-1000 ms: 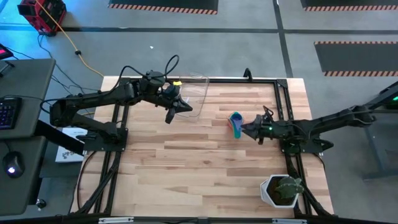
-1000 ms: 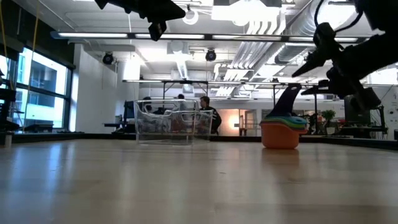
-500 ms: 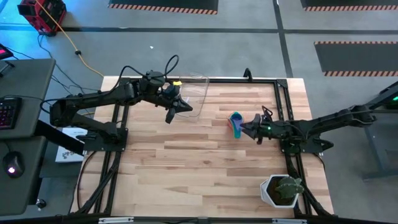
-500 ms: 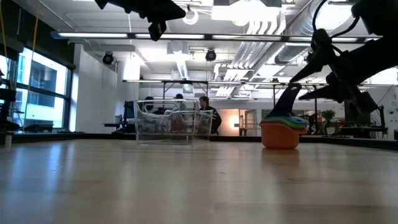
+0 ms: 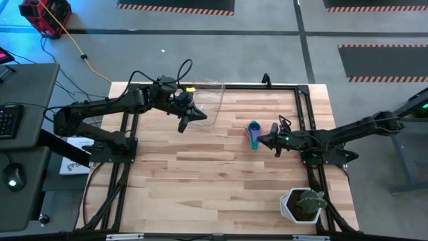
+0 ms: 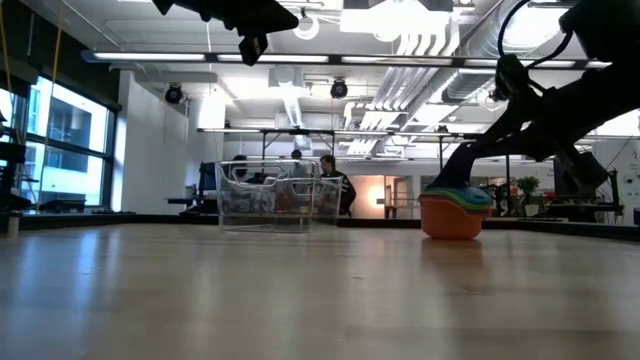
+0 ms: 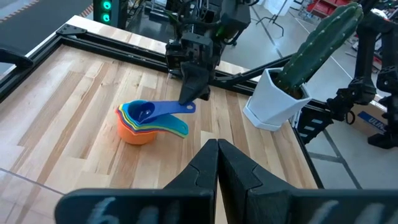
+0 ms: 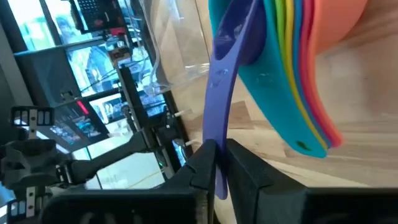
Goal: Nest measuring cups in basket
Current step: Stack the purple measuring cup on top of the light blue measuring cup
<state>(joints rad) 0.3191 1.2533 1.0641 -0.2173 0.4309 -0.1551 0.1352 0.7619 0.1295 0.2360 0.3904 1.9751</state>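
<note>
I see my right gripper [image 5: 265, 140] pinched on the blue handle [image 7: 176, 107] of the top cup in the nested stack of measuring cups [image 7: 142, 121], which sits on the wooden table [image 5: 214, 174] right of centre, orange cup lowest. My left gripper [image 5: 196, 116] hangs above the table with fingers pressed together, empty, beside the clear basket [image 5: 208, 94] at the far edge.
</note>
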